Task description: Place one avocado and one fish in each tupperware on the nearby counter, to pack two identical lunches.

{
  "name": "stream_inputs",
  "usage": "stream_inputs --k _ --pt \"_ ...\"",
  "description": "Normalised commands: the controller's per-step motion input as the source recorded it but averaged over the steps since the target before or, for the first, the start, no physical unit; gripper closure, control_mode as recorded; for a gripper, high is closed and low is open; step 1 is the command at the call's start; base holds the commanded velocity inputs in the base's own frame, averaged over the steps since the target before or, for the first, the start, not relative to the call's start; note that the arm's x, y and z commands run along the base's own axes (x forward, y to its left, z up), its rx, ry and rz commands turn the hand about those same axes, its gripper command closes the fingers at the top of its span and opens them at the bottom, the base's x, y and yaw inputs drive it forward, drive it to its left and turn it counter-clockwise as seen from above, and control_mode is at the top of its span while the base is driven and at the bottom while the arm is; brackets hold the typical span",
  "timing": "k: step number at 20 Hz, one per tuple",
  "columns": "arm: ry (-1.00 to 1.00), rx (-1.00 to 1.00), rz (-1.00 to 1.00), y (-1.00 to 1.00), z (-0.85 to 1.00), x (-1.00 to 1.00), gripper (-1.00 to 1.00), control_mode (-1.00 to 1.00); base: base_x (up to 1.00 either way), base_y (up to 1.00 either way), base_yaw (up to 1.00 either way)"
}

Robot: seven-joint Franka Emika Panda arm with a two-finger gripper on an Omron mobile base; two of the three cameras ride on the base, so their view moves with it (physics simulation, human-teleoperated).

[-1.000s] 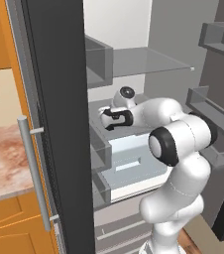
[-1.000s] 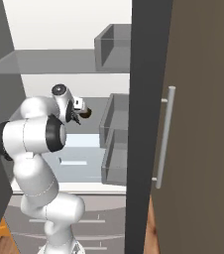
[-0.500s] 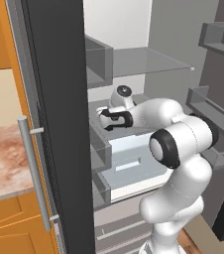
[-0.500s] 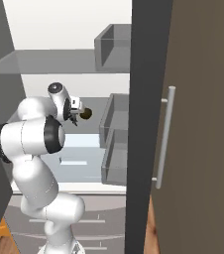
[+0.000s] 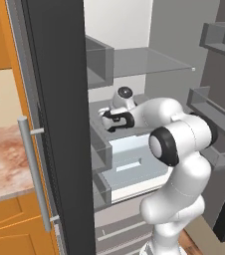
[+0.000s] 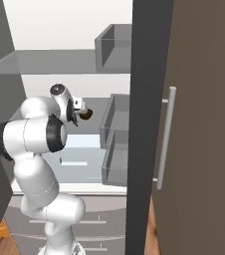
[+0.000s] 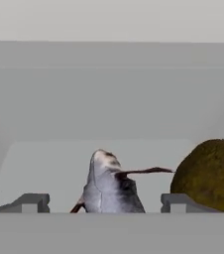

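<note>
Hand (image 7: 105, 203) spread, fingers either side of grey fish (image 7: 108, 188) on fridge shelf (image 7: 44, 163). Fish looks slim, probably slippery: pinch mid-body. Brown avocado (image 7: 210, 173) just right.

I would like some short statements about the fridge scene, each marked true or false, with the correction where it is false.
1. A dark grey fish lies between the two finger tips in the hand view. True.
2. The jaws of the gripper are pressed shut. False: they stand apart, one on each side of the fish.
3. A brown-olive avocado sits beside the fish. True.
4. The arm reaches over the stone counter. False: it reaches into the open fridge, above a shelf.
</note>
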Motion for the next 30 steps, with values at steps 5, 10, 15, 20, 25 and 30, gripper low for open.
stream_inputs --k 5,10,15,20,25,30 --pt "0.11 -0.04 0.0 0.0 -0.44 0.0 -1.0 -1.0 0.0 0.0 0.0" --pt "0.02 0.0 -0.05 0.0 0.02 -0.27 -1.0 -1.0 0.0 0.0 0.0" --pt "0.04 0.03 -0.2 -0.39 -0.01 0.13 -1.0 -1.0 0.0 0.0 0.0" --pt "0.06 0.0 -0.04 -0.03 -0.22 0.53 -1.0 -1.0 0.0 0.0 0.0" --pt "0.11 0.0 -0.02 0.1 -0.24 -0.39 -1.0 -1.0 0.0 0.0 0.0" --pt "0.0 0.0 0.0 -0.3 -0.04 -0.05 -1.0 -1.0 0.0 0.0 0.0"
